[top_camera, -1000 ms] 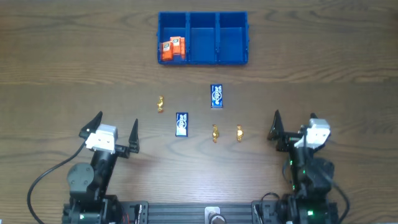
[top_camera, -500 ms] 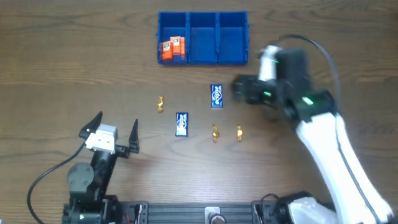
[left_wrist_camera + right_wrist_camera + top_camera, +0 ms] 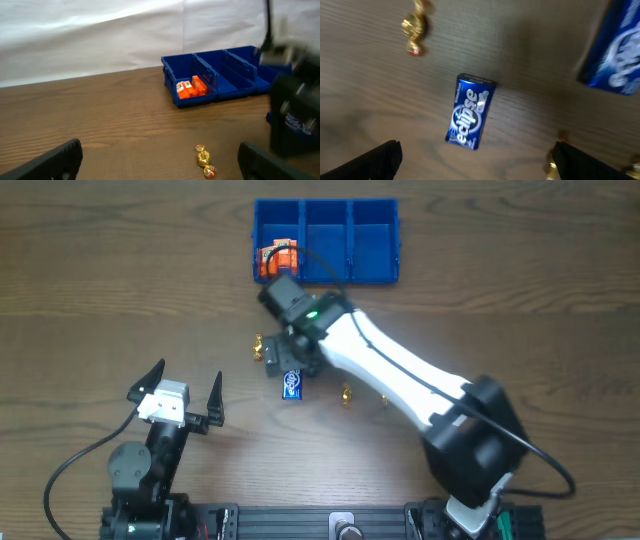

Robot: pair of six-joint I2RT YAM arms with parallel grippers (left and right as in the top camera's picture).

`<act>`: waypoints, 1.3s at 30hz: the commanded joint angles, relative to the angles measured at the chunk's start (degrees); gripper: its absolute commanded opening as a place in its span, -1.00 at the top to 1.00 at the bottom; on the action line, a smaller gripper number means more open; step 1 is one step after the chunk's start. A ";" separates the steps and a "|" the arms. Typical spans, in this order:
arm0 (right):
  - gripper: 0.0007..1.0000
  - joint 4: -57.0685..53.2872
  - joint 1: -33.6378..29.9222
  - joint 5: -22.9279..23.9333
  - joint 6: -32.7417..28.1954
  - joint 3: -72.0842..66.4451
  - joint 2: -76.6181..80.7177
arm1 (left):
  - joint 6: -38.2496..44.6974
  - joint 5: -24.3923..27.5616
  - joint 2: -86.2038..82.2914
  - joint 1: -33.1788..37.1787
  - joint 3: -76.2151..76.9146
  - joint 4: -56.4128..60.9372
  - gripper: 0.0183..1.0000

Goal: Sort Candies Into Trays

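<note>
Both jaws of my right gripper (image 3: pixel 476 150) stand spread wide above the blue pack (image 3: pixel 470 118), set, I judge, to straddle its narrow width.

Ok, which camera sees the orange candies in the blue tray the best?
The left wrist view: the orange candies sit in plain sight in the blue tray's end compartment. The top view has them from straight above, close to the right arm. The right wrist view looks down at a blue packet.
</note>
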 commanded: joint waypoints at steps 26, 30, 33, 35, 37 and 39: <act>0.53 2.32 3.63 6.56 11.50 4.33 13.31 | 0.98 1.01 -0.37 -0.13 -1.18 -1.73 -1.00; 0.60 -3.61 -0.81 10.97 5.20 13.60 11.19 | 0.98 1.01 -0.37 -0.13 -1.18 -1.73 -1.00; 0.64 -9.27 -6.80 13.33 -2.40 26.58 11.15 | 0.98 1.01 -0.37 -0.13 -1.18 -1.73 -0.99; 0.64 -9.64 -10.05 15.39 -7.39 33.68 11.43 | 0.98 1.01 -0.37 -0.13 -1.18 -1.73 -0.99; 0.64 -8.85 -12.63 18.53 -9.64 38.75 12.20 | 0.98 1.01 -0.37 -0.13 -1.18 -1.73 -1.00; 0.64 -6.60 -14.43 20.98 -10.34 40.22 12.94 | 0.98 1.01 -0.37 -0.13 -1.18 -1.73 -1.00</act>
